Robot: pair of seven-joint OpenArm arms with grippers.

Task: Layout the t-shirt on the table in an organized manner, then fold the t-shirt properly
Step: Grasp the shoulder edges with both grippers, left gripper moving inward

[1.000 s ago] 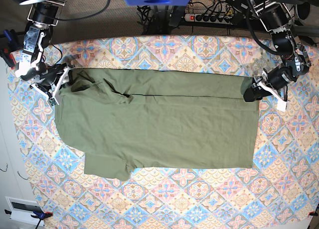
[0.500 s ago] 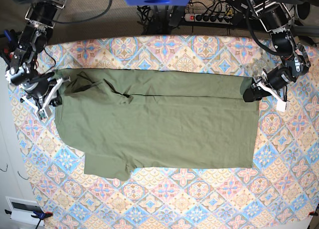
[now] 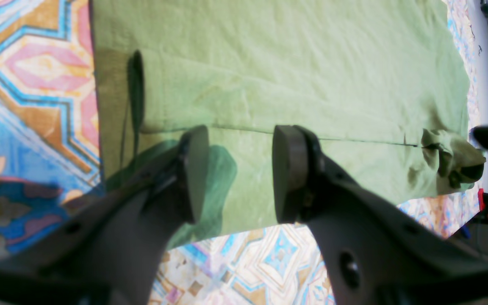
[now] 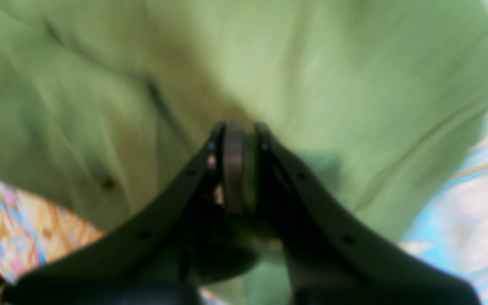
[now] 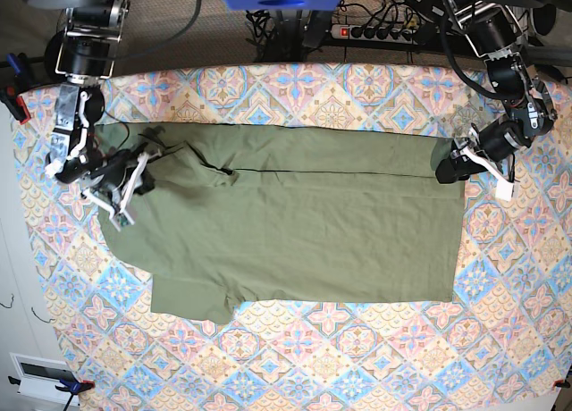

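The green t-shirt (image 5: 286,219) lies spread out on the table (image 5: 357,357), which has a cloth with pink, blue and cream flower tiles. The shirt lies sideways in the base view. Its neck end is on the left of that view and its bottom edge is on the right. The far long side is folded over, and the fold makes a straight dark line across the shirt. One short sleeve sticks out toward the near edge of the table. The neck end looks bunched and a little wrinkled.

The right gripper (image 4: 239,165) is at the neck end of the shirt, over the green cloth. Its two fingers (image 4: 233,169) are pressed close together. The picture from that wrist is blurry, so I cannot tell if any cloth is pinched between them.

The left gripper (image 3: 237,169) is at the far corner of the shirt's bottom edge. Its two fingers (image 3: 288,169) are spread apart, with green cloth showing in the gap below them. They hold nothing.

A power strip (image 5: 380,31) lies off the near left corner of the table.
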